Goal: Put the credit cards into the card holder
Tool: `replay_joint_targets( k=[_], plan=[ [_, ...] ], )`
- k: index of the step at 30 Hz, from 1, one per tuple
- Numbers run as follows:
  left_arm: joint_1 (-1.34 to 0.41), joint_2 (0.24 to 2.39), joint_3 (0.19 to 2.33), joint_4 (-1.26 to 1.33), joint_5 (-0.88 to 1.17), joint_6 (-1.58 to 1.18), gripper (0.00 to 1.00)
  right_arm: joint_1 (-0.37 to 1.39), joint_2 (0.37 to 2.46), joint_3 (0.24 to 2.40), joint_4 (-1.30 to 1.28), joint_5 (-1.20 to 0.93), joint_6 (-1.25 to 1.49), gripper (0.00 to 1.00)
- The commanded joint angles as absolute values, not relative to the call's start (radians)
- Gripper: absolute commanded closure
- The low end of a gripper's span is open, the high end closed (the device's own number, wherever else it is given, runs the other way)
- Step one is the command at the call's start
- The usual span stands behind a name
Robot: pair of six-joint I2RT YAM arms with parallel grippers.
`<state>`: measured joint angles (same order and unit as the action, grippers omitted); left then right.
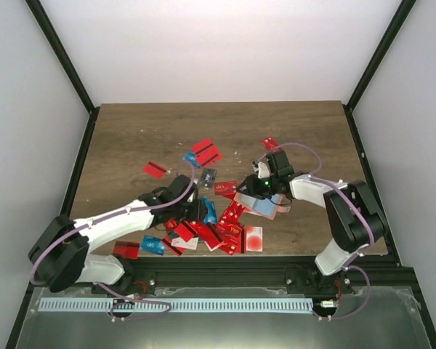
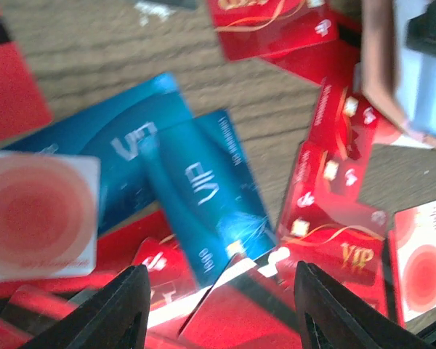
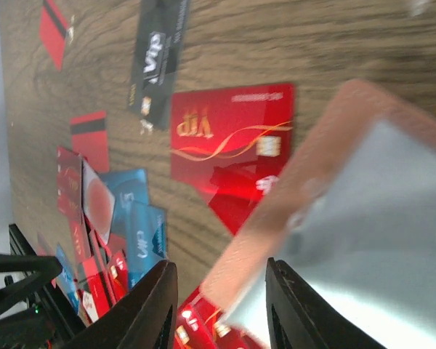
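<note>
Wooden counter; credit cards strewn from centre toward 6 o'clock; tan card holder at their 3 o'clock, lying under part-open right hand; left hand spread open above blue cards.

A dark wood-grain tabletop fills the middle of the overhead view, its grain running left to right. White walls enclose it behind and at both sides, with black frame posts slanting up from the far corners. A black rail runs along the near edge. Below it lies a pale strip, possibly toothed, on a grey sheet.
</note>
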<state>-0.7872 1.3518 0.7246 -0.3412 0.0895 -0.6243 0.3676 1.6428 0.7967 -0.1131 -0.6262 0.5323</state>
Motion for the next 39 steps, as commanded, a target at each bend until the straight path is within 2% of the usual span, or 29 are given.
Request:
replay_joint_targets(
  k=[1, 8, 12, 18, 26, 39],
  plan=[
    [-0.792, 1.266, 0.664, -0.438, 0.031, -0.678, 0.43, 0.444, 1.580, 0.830, -0.180, -0.554, 0.508, 0.64],
    [-0.803, 1.105, 0.571, -0.589, -0.097, -0.837, 0.43, 0.629, 1.538, 0.821, -0.136, -0.570, 0.520, 0.64],
    [-0.810, 1.027, 0.523, -0.636, -0.098, -0.892, 0.45, 0.716, 1.574, 0.824, -0.102, -0.570, 0.545, 0.64],
    [-0.833, 0.940, 0.450, -0.592, -0.033, -0.936, 0.51, 0.811, 1.674, 0.882, -0.115, -0.512, 0.545, 0.63],
    [-0.900, 0.910, 0.368, -0.529, 0.056, -0.983, 0.51, 0.884, 1.798, 0.932, -0.188, -0.425, 0.525, 0.63],
    [-1.032, 0.891, 0.284, -0.411, 0.120, -1.063, 0.51, 1.027, 1.775, 0.854, -0.193, -0.444, 0.545, 0.63]
  ],
)
